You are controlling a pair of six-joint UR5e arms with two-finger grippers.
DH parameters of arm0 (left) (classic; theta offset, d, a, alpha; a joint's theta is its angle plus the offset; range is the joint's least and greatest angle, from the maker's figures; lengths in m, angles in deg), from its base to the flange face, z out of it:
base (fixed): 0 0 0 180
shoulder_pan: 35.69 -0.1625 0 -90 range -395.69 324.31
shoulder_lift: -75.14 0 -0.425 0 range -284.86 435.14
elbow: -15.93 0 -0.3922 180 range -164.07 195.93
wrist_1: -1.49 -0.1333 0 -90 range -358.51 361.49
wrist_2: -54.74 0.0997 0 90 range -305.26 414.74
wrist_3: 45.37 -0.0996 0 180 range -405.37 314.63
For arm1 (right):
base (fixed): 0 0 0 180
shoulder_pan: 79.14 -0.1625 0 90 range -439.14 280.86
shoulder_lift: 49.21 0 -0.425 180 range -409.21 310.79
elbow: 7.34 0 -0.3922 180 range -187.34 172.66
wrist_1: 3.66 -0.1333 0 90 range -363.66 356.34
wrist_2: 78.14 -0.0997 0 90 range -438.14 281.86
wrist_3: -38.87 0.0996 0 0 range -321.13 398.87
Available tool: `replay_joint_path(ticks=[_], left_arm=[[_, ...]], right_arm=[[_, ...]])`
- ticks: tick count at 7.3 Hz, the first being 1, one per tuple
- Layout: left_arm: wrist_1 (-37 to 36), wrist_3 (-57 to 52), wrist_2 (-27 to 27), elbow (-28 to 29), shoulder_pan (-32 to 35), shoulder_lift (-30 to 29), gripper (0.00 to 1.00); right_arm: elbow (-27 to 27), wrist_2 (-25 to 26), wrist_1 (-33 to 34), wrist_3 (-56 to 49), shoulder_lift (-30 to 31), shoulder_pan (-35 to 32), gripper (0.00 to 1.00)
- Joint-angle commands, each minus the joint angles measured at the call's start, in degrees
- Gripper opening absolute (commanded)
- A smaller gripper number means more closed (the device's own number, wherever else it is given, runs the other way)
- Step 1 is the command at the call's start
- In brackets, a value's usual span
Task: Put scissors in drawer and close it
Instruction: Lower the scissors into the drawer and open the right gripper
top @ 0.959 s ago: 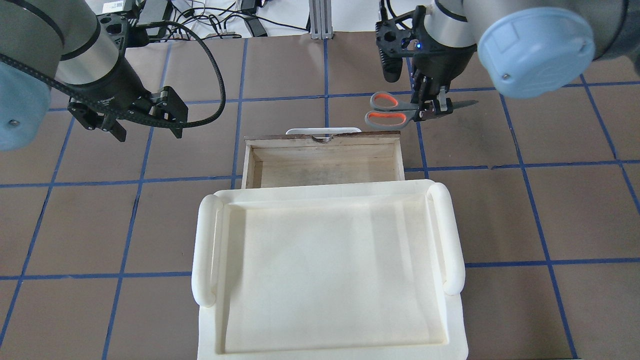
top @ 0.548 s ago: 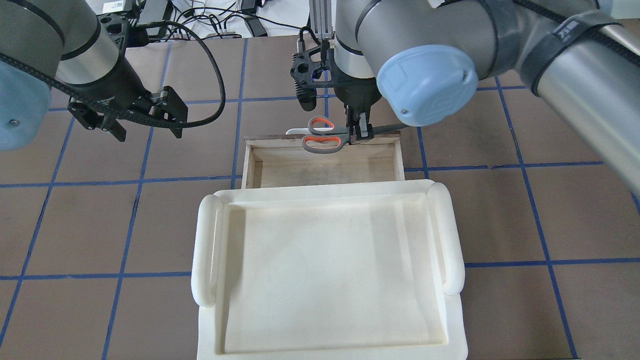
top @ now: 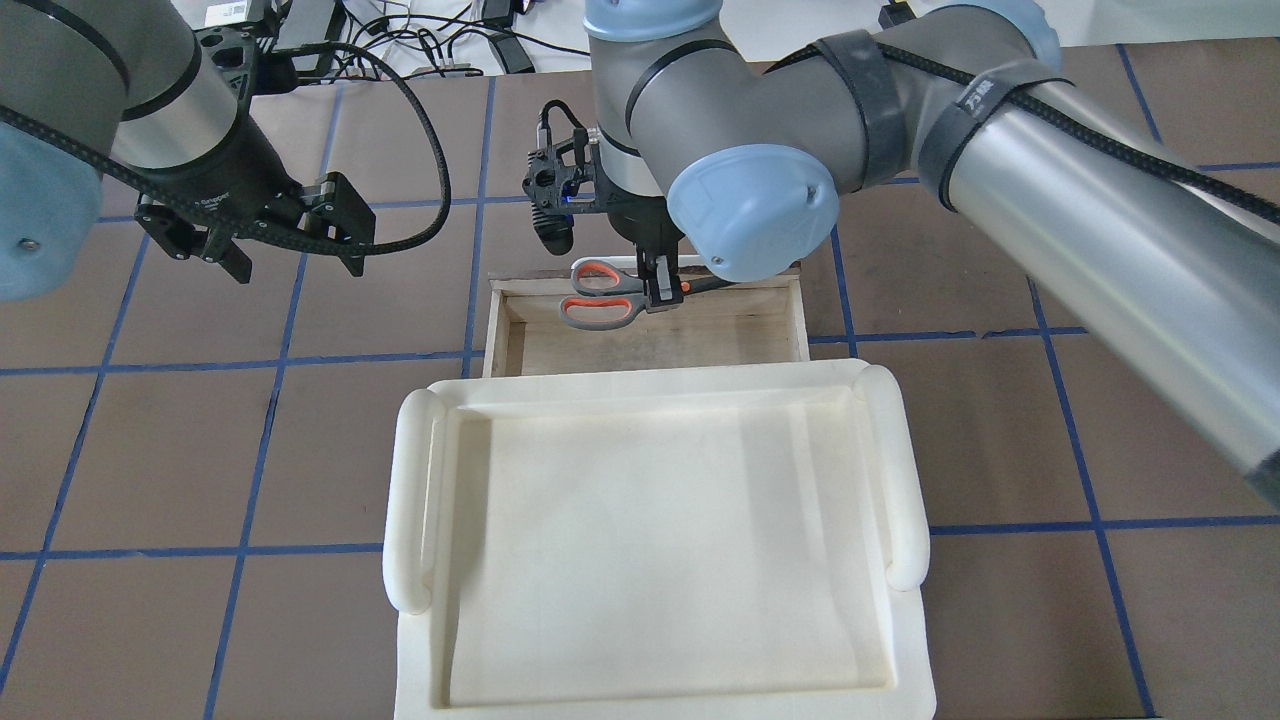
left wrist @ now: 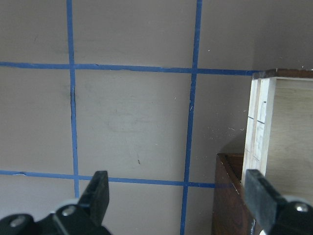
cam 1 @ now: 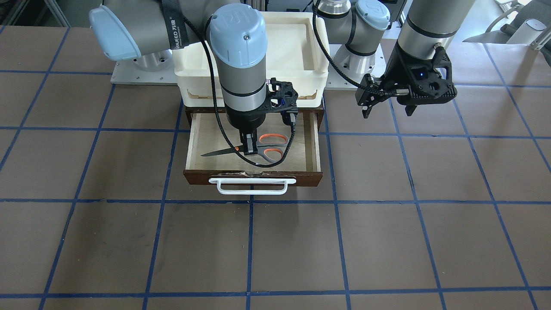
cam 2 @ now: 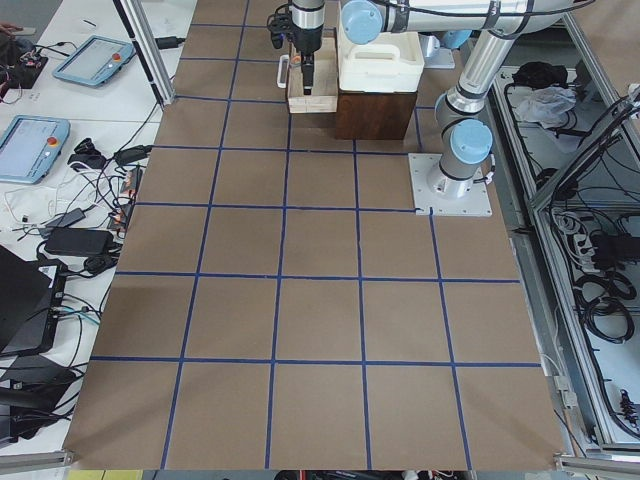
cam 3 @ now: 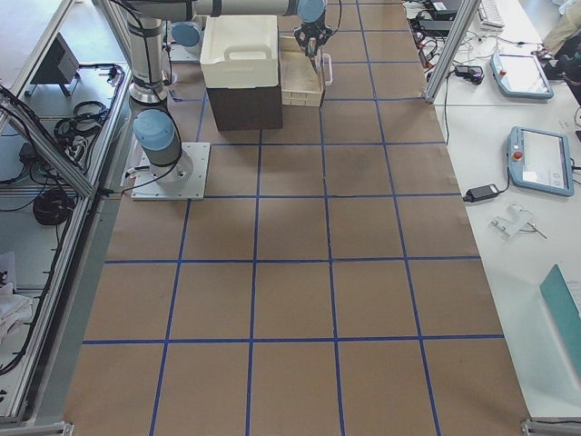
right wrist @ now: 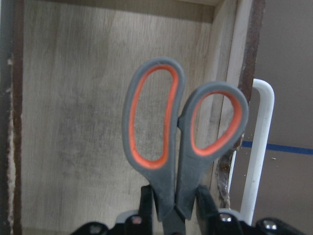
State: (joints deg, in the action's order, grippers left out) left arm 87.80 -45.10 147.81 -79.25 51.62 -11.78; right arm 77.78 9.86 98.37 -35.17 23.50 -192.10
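Observation:
My right gripper (cam 1: 249, 149) is shut on the scissors (cam 1: 270, 146), gripping them at the pivot. They have grey handles with orange-red inner loops. It holds them level over the open drawer (cam 1: 254, 177), near its dark brown front. In the overhead view the scissors (top: 598, 296) lie crosswise under the gripper (top: 660, 292). In the right wrist view the scissors' loops (right wrist: 183, 132) hang over the pale drawer floor (right wrist: 78, 122) and front wall, beside the white bar handle (right wrist: 261, 147). My left gripper (top: 298, 265) is open and empty, left of the drawer, and also shows in the left wrist view (left wrist: 178, 196).
A cream-white tray (top: 415, 500) sits on the brown cabinet above the drawer, and it also shows in the front-facing view (cam 1: 189, 82). The brown table has a grid of blue tape lines. Cables and tablets lie beyond the table's far edge.
My right arm carried the scissors leftward, from above the table right of the drawer to over the drawer's front part. The left arm has not moved.

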Motion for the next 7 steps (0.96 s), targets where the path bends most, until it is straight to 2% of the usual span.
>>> replay_joint_path(ticks=[1,7], left_arm=[[0.0,0.0,0.01,0.0,0.05,0.0,1.0],[0.0,0.0,0.8,0.0,0.05,0.0,1.0]], right_arm=[[0.13,-0.12,0.19,0.03,-1.77,-0.16,0.0],[2.07,-0.12,1.59,0.21,-3.09,-2.7,0.0]])
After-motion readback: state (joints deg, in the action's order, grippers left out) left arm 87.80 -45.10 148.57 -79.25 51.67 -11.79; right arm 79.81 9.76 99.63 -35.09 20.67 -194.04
